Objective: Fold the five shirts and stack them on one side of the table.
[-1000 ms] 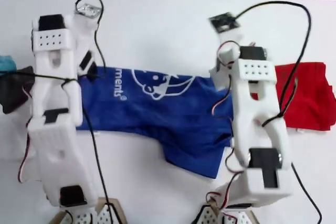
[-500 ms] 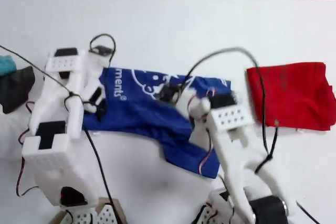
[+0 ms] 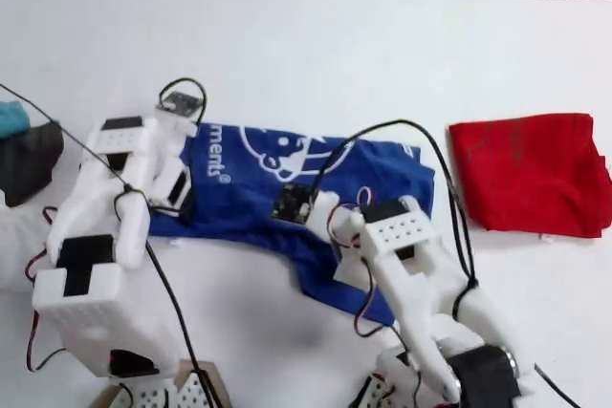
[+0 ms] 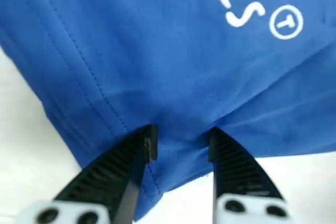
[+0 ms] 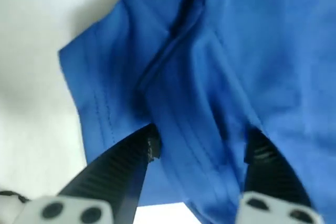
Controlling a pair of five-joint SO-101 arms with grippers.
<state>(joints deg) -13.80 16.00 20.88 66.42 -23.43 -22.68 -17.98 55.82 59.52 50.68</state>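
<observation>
A blue shirt (image 3: 251, 200) with white print lies partly folded across the middle of the white table (image 3: 316, 54). A folded red shirt (image 3: 531, 179) rests to its right. My left gripper (image 3: 180, 190) is at the blue shirt's left end; up close the gripper (image 4: 181, 142) is open, both tips pressing on the blue cloth (image 4: 157, 51) near its hem. My right gripper (image 3: 316, 222) hangs over the shirt's front middle part; up close this gripper (image 5: 202, 144) stands wide open above creased blue folds (image 5: 236, 51).
A dark garment (image 3: 29, 161) and a teal one (image 3: 10, 118) lie at the table's left edge. Black cables loop from both arms over the blue shirt. The far half of the table is bare white surface.
My right arm has swung left, away from the red shirt, and now sits over the blue shirt's front part. My left arm has drawn back and lowered onto the shirt's left end.
</observation>
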